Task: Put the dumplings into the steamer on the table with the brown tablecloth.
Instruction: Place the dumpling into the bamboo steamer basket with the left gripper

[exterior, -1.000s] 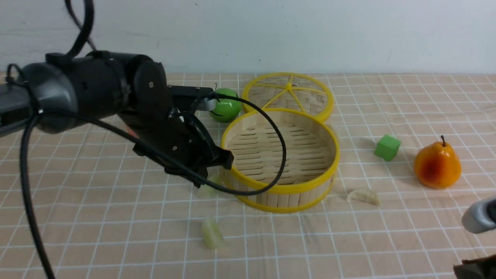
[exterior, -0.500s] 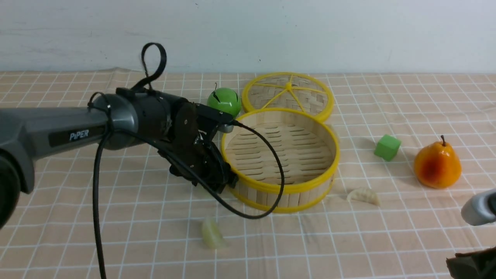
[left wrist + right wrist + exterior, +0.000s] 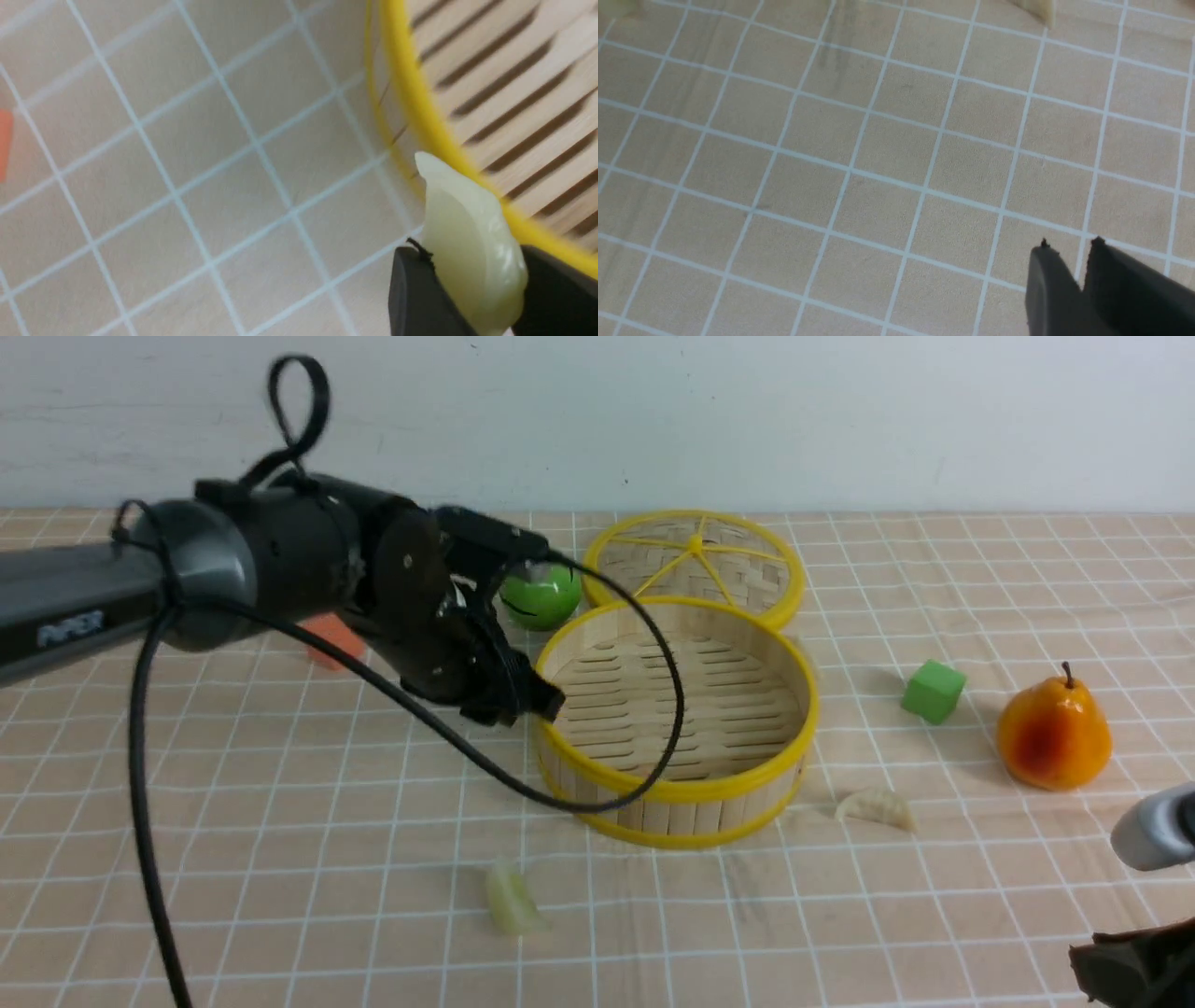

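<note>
Brown tablecloth (image 3: 280,821); left jaws pinch dumpling (image 3: 472,252) at steamer (image 3: 691,817) rim.

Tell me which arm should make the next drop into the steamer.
Left: the left claw grips a dumpling at the rim of the steamer; the right claw holds nothing, over cloth.

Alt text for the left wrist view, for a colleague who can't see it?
The left gripper is shut on a pale greenish dumpling, right at the yellow rim of the steamer. Its slatted floor lies on one side, tan grid tablecloth on the other.
</note>
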